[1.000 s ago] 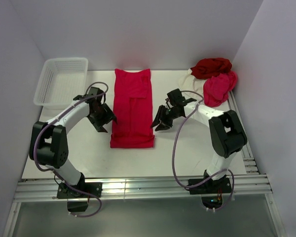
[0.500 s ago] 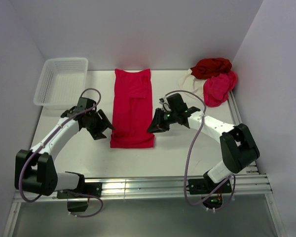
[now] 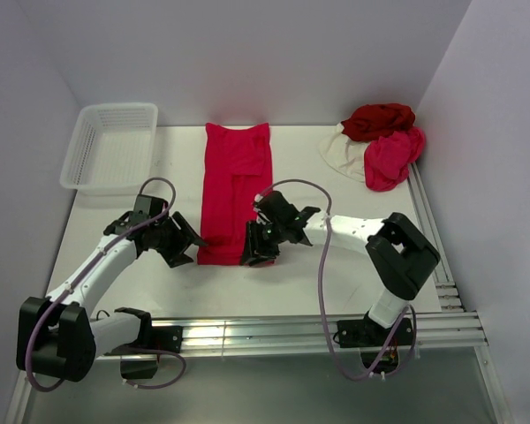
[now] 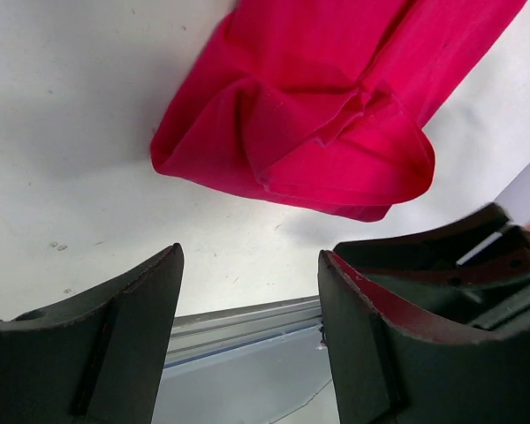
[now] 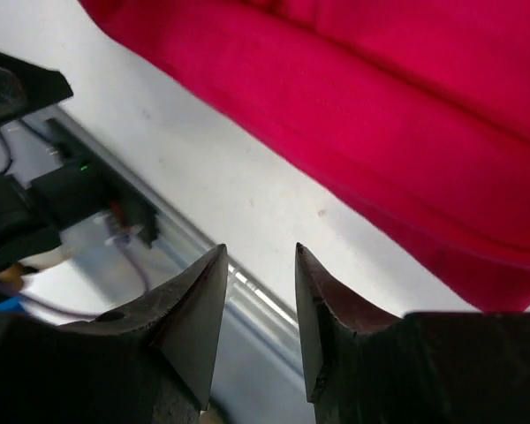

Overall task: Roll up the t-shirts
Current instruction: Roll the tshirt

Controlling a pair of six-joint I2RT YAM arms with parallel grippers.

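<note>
A bright crimson t-shirt (image 3: pixel 234 177) lies folded into a long strip down the middle of the white table (image 3: pixel 336 274). Its near end (image 4: pixel 318 106) shows bunched folds in the left wrist view. My left gripper (image 3: pixel 187 246) hangs just left of the strip's near left corner, open (image 4: pixel 250 256) with only table between its fingers. Over the near right corner my right gripper (image 3: pixel 253 256) is also open (image 5: pixel 261 252) and holds nothing; the shirt's edge (image 5: pixel 406 115) lies just beyond its fingertips. Dark red (image 3: pixel 380 119), pink (image 3: pixel 390 157) and cream (image 3: pixel 343 150) t-shirts are piled at the back right.
A white mesh basket (image 3: pixel 110 146) stands at the back left corner. An aluminium rail (image 3: pixel 247 334) runs along the table's near edge, with both arm bases on it. Grey walls close in the sides and back.
Both arms have swung down toward the near end of the crimson shirt. The right gripper moved left to the near right corner, and the left gripper moved nearer the front.
</note>
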